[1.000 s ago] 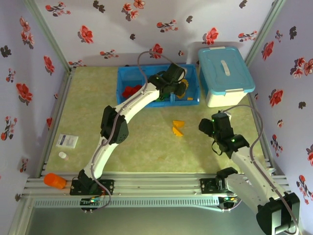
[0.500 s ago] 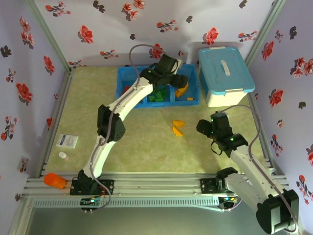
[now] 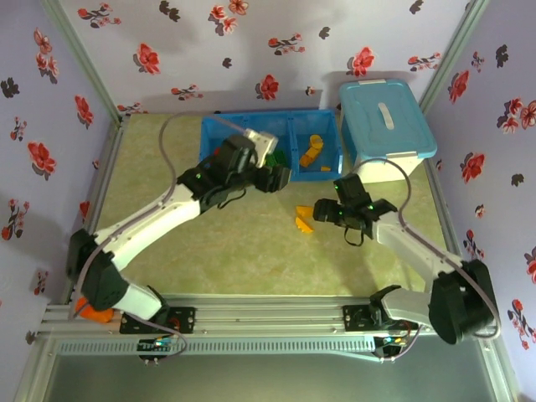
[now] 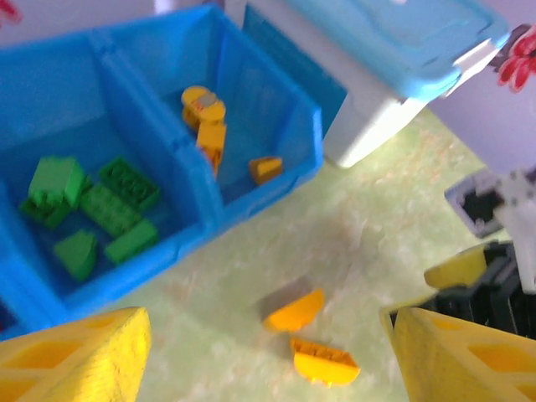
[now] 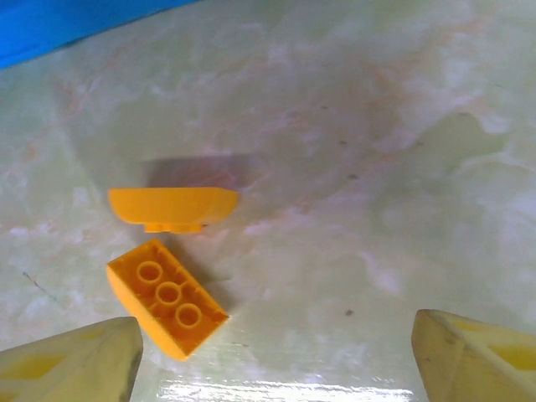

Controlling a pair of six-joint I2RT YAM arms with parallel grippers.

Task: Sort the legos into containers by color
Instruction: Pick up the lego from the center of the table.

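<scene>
While the left gripper [image 3: 281, 177] hangs at centre frame just below the blue tray [image 3: 268, 114], its yellow fingers [image 4: 79, 356] stand wide apart and empty. The right gripper [image 3: 320, 213], also spread wide with nothing held, sits just right of two orange bricks [image 5: 167, 298] on the table [image 3: 243, 251]. Green bricks [image 4: 92, 213] lie in the tray's middle compartment, orange ones [image 4: 205, 117] in the right.

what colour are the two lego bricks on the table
Both lego bricks are yellow-orange; right wrist view.
</scene>
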